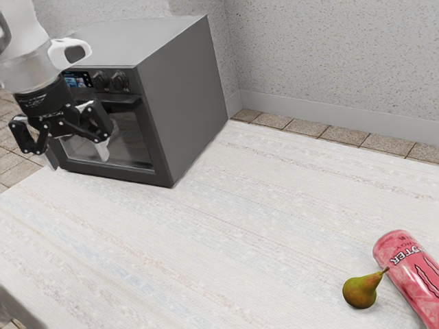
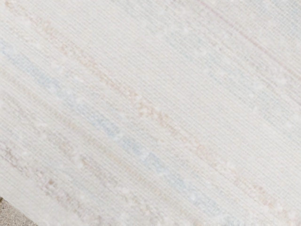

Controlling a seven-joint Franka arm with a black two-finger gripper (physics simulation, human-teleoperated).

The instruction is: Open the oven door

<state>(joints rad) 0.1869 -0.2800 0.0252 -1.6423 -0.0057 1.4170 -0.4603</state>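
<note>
My gripper (image 1: 77, 155) stood wide by the shut oven door (image 1: 130, 140)

Exterior view: both were at upper left. I expected a weighty, stiff-hinged door with slippery glass, and judged its top handle (image 1: 127, 103) the best hold.

Wrist view: pale tabletop (image 2: 150, 113) lay across the middle.

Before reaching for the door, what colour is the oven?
The oven is grey, clearest in the exterior view.

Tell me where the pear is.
The pear lies on the table near the bottom of the exterior view, toward its right, just beside the pink can.
</note>
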